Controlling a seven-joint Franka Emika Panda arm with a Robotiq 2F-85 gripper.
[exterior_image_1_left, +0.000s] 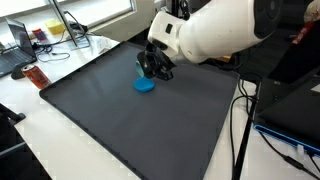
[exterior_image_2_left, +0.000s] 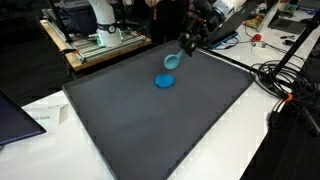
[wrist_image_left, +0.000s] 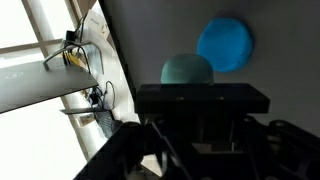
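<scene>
I have the gripper (exterior_image_2_left: 182, 50) closed on a teal scoop (exterior_image_2_left: 170, 62). In an exterior view the scoop hangs from the fingers just left of and below the gripper, in the upper middle of the frame and clear of the surface. It may be a spoon rather than a scoop; the frames are too coarse for me to tell. In the wrist view the teal scoop (wrist_image_left: 187, 70) shows as a rounded dome at the centre of the frame, directly above the dark gripper body, and I cannot see the fingertips there.

Just below the scoop in that exterior view a blue disc (exterior_image_2_left: 164, 81) lies flat on the dark mat (exterior_image_2_left: 150, 125). The two are near each other but not touching. From the wrist the blue disc (wrist_image_left: 225, 43) sits at upper right, just beside the scoop's outline. In an exterior view the blue disc (exterior_image_1_left: 145, 85) lies left of centre, with the gripper (exterior_image_1_left: 153, 68) right above it. The white arm (exterior_image_1_left: 215, 30) comes in from the upper right.

The mat covers most of a white table (exterior_image_1_left: 70, 135). A laptop (exterior_image_1_left: 14, 48) stands at the far left, and cables (exterior_image_2_left: 285, 85) trail off the right edge.
</scene>
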